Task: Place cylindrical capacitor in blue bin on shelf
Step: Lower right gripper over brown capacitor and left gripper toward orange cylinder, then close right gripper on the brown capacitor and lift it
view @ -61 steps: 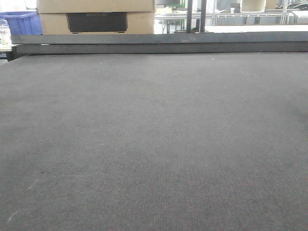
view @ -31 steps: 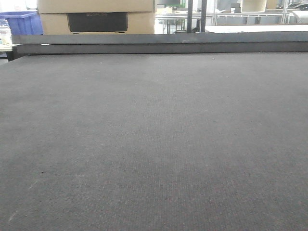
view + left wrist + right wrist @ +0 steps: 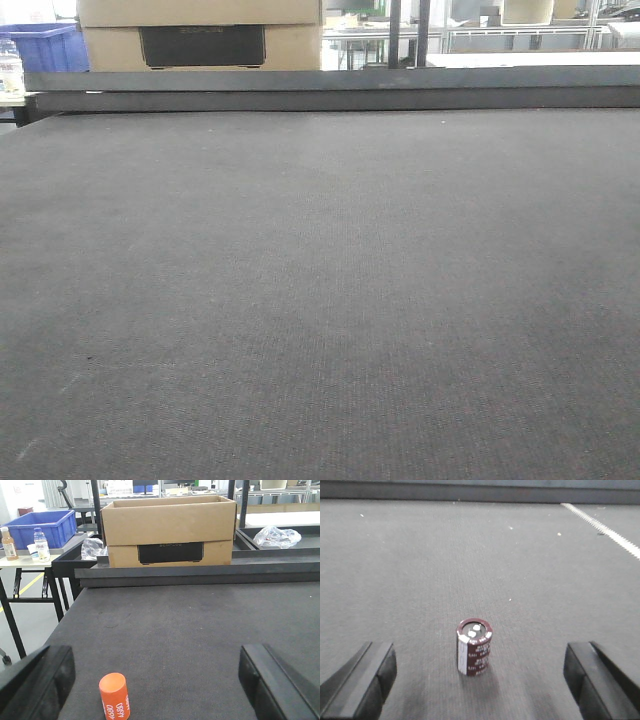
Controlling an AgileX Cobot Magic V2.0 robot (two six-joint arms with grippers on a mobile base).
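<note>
A dark-red cylindrical capacitor point(image 3: 474, 647) with a white stripe stands upright on the dark grey mat. It sits between the fingers of my right gripper point(image 3: 480, 682), which is open and touches nothing. My left gripper point(image 3: 156, 682) is also open, low over the same mat. An orange cylinder point(image 3: 114, 696) with white print stands near its left finger point(image 3: 47, 677), clear of both pads. The blue bin and the shelf are in view. The front view shows the bare mat point(image 3: 320, 300), with neither arm nor capacitor.
A cardboard box point(image 3: 169, 527) stands behind the raised black rim point(image 3: 200, 572) at the mat's far edge. A blue crate point(image 3: 42, 526) and bottles point(image 3: 41, 545) sit on a side table to the left. A crumpled plastic bag point(image 3: 277, 536) lies at the back right.
</note>
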